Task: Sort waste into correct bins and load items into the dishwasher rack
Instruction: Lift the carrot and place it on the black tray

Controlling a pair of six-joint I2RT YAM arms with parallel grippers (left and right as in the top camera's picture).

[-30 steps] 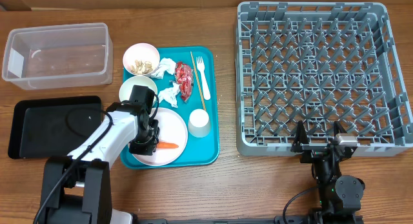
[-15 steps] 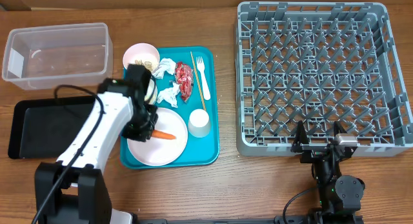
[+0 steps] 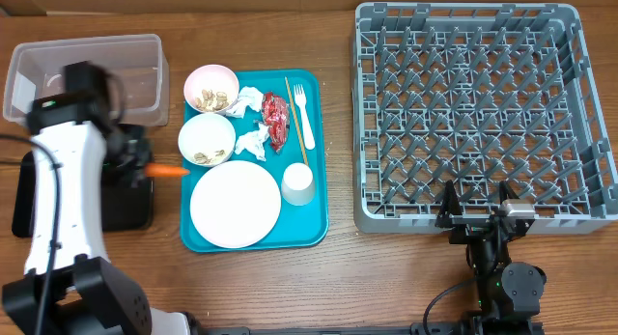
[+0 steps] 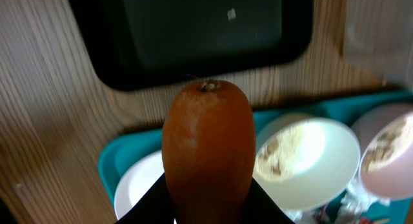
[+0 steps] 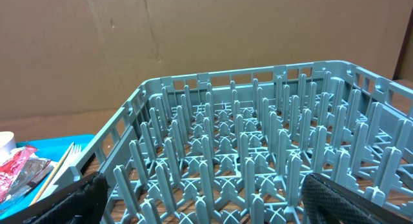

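- Wooden table (image 3: 338,277) carries everything, with the teal tray (image 3: 314,219) near its middle.
- The dishwasher rack (image 3: 406,224) sits right of the teal tray, with nothing on its pegs.
- The right gripper (image 3: 476,200) rests at the rack's near wall, jaws spread wide and holding nothing.
- The clear tub (image 3: 87,42) lies far left of the teal tray; the black tray (image 3: 130,205) lies just left.
- On the teal tray: 1 bare plate (image 3: 235,204), 2 bowls (image 3: 210,88) (image 3: 206,140) holding scraps, 1 cup (image 3: 298,183), 2 napkins (image 3: 247,100) (image 3: 254,140), red wrapper (image 3: 276,120), fork (image 3: 302,108) and stick (image 3: 297,113).
- The left gripper (image 3: 140,169) is clamped on the carrot (image 3: 166,170), which is held over the gap between the black tray and the teal tray.
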